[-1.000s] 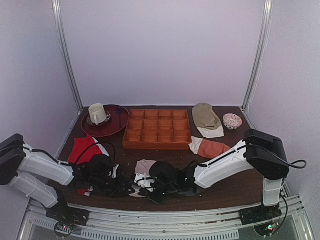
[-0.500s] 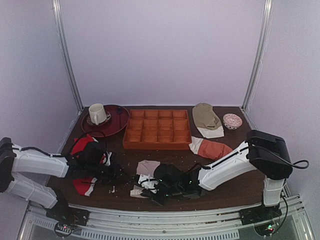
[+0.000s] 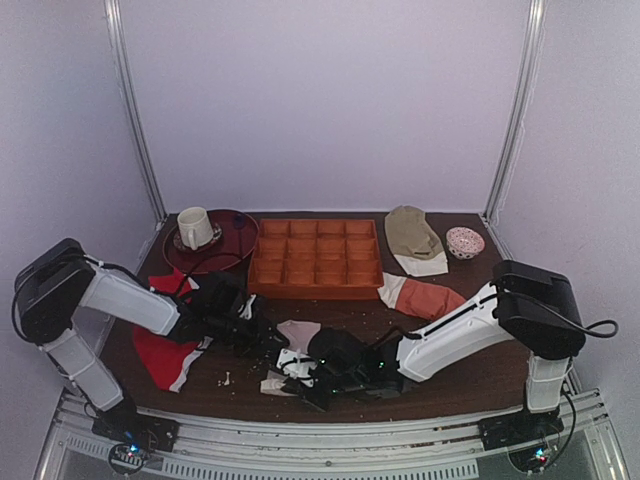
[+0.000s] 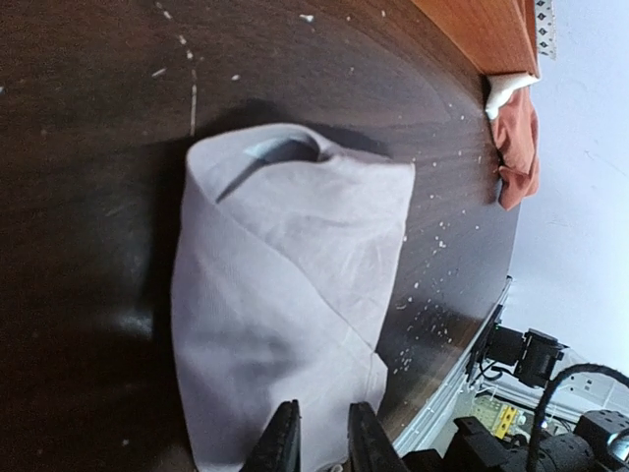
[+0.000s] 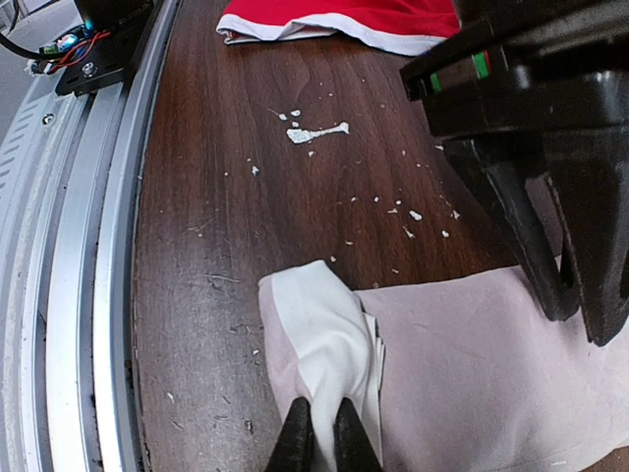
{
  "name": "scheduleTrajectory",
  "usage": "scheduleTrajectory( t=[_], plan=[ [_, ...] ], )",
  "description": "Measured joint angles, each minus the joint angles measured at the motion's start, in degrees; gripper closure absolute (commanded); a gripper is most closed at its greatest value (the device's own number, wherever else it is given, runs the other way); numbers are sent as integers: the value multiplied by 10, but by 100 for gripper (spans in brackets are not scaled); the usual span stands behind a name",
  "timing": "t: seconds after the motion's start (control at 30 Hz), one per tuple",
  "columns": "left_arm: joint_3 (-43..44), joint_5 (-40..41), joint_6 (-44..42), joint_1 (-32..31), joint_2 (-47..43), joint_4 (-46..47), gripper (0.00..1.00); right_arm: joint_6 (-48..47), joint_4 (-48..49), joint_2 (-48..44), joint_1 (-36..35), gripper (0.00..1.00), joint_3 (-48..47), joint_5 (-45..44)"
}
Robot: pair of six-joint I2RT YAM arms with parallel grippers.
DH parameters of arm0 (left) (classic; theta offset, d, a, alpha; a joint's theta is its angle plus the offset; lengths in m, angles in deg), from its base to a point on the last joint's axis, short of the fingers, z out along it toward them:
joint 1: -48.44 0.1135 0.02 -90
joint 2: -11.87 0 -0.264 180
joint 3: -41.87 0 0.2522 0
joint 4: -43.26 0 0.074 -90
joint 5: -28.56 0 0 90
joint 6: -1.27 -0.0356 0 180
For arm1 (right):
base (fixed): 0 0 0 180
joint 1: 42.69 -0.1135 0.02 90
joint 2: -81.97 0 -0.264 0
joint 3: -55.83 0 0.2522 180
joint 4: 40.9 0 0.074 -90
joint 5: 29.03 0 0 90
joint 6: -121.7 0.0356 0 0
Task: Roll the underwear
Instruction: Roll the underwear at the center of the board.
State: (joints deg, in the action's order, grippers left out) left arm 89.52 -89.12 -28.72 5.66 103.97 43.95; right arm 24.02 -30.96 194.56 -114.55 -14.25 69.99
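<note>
The underwear (image 3: 296,334) is lying on the dark table (image 3: 470,375) near the front edge, between the two arms. The right gripper (image 5: 321,438) is pinching a folded corner of the white waistband (image 5: 324,344), jaws closed on it; only its own camera is showing that. The left gripper (image 4: 321,444) is hovering with jaws a little apart at the cloth's edge, and its camera alone is showing the far end curled into a loose roll. A red garment (image 3: 165,352) is lying to the left.
</note>
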Motion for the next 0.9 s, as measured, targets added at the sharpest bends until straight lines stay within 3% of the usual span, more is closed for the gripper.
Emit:
scheduleTrajectory(
  t=[0.1,0.13,0.9],
  plan=[
    [14,-8,7,0,39,10,99,0,1,0,0,100,0,0],
    [19,-9,10,0,52,10,100,0,0,-1,0,100,1,0],
    [53,-9,33,0,86,-21,100,91,6,-61,-16,100,63,-11]
  ],
)
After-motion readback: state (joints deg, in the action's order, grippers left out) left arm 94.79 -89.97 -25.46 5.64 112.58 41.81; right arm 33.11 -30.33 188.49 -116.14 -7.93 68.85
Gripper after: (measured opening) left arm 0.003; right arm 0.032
